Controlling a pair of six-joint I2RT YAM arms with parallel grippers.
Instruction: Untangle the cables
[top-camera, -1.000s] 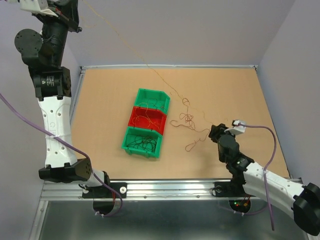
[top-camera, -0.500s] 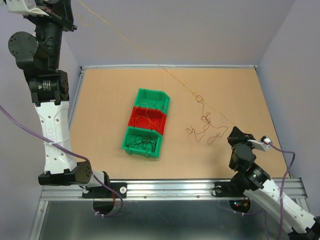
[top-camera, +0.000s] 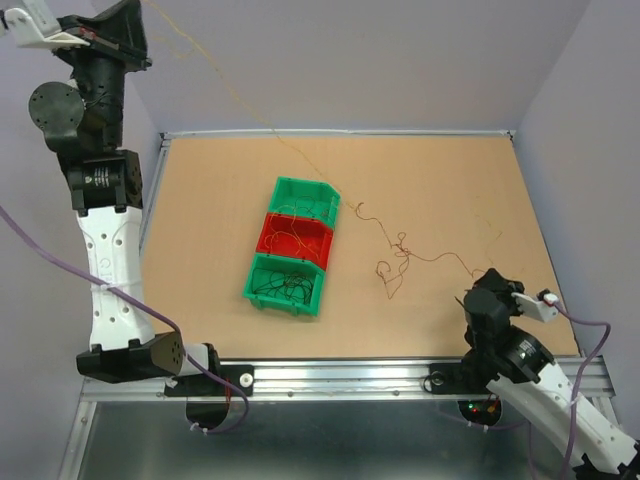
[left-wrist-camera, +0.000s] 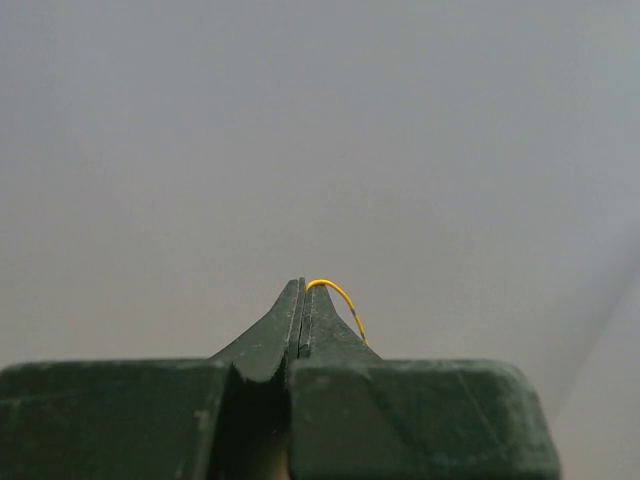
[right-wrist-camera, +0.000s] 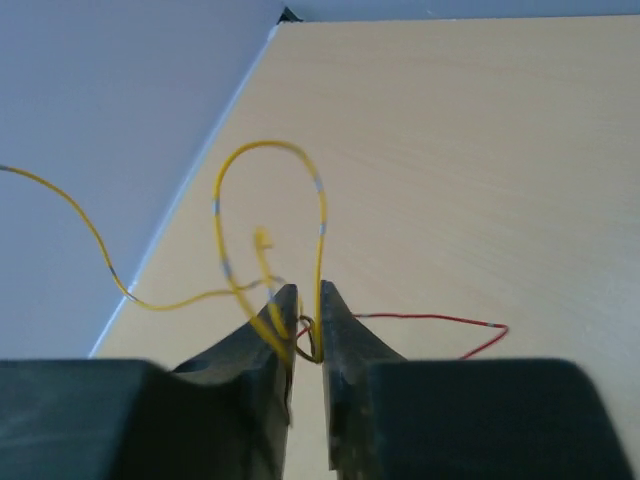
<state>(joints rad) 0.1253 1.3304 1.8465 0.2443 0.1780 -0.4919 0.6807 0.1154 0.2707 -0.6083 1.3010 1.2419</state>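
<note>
The cables are hair-thin wires. A small reddish-brown and orange tangle (top-camera: 394, 266) lies on the tan table (top-camera: 220, 200), right of centre. A yellow strand (top-camera: 250, 115) rises from it to my left gripper (top-camera: 135, 30), which is held high at the far left. In the left wrist view that gripper (left-wrist-camera: 302, 287) is shut on the yellow strand (left-wrist-camera: 340, 297). My right gripper (top-camera: 487, 290) is low at the near right. Its jaws (right-wrist-camera: 308, 305) are slightly apart, with a yellow loop (right-wrist-camera: 268, 150) and a dark strand at the tips and a red strand (right-wrist-camera: 440, 320) beyond.
A row of three bins, green (top-camera: 307, 200), red (top-camera: 293, 237) and green (top-camera: 285, 283), stands left of the tangle with thin wires inside. Purple walls enclose the table. A metal rail (top-camera: 340, 375) runs along the near edge.
My right gripper has drawn back toward the near right edge, dragging the tangle right and nearer. The long yellow strand to the left gripper has gone from taut to slightly slack.
</note>
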